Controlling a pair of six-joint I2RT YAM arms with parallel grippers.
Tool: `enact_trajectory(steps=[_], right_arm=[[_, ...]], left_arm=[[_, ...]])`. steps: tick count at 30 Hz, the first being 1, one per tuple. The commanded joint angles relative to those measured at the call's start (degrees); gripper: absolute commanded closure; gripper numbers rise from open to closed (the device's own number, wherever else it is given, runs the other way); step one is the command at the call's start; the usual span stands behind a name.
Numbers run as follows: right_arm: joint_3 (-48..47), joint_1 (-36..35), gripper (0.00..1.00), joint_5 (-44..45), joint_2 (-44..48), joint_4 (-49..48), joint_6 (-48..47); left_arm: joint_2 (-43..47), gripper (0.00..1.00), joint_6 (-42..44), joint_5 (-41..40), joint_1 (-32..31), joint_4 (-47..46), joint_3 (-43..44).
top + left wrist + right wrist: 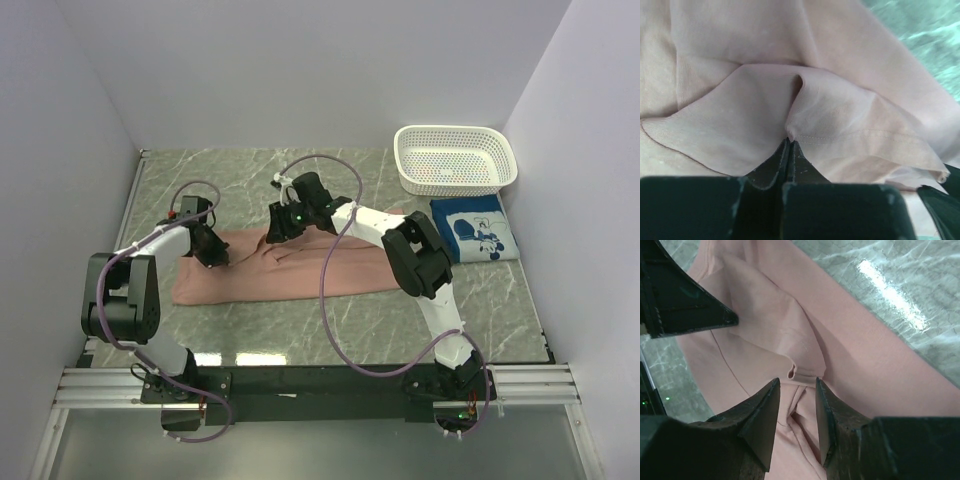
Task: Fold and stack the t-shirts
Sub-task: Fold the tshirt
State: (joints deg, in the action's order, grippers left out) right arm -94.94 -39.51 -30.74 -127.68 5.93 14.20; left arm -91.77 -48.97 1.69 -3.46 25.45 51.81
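Note:
The dusty-pink t-shirt [300, 272] lies spread across the middle of the table, print hidden. My left gripper [212, 254] is at its left part, shut on a pinched hem fold of the pink cloth [840, 65], which bunches up at the fingertips [789, 141]. My right gripper [276, 232] is at the shirt's far edge near the middle. Its jaws stand apart, straddling a small raised fold and hem of the pink cloth [850, 340], which lies between the fingertips [797, 384]. The blue t-shirt [478, 230] lies folded at the right, white print up.
A white perforated basket [455, 160] stands at the back right, just behind the blue shirt. White walls close in the left, back and right. The table [300, 330] is marbled grey-green. A dark wedge-shaped part [685, 300] shows at the upper left of the right wrist view.

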Motion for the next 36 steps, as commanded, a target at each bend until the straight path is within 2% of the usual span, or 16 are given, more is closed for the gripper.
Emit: enact_trajectory(steps=[1,7,21,24,30,36], right_arm=[[-0.34,-0.48,0.58,0.24,1.29,-2.25,-3.03],[-2.62,-0.75,0.58,3.14,-0.2,0.04,-4.26],[-6.84,-1.19,0.6,3.58,-3.54,0.74,-4.18],[-7.72,-1.27,0.64,4.11,-4.24,1.27,-4.35],[-7.54,-1.19,0.84,5.78,-3.28,1.27,-4.96],[-7.72,-1.36,0.93,7.62,-1.96,2.68,-6.64]], left_arm=[[0.18,0.99,1.42,-1.16,-0.23,1.35,4.08],[-0.17,0.99,3.09,-1.52,-0.05,4.43,7.94],[-2.89,0.99,6.78,-1.61,2.49,8.12,13.84],[-3.42,0.99,7.31,-1.52,2.94,8.38,14.63],[-5.17,0.99,7.75,-1.43,3.29,9.35,17.17],[-8.33,0.99,8.63,-1.61,4.96,11.55,21.65]])
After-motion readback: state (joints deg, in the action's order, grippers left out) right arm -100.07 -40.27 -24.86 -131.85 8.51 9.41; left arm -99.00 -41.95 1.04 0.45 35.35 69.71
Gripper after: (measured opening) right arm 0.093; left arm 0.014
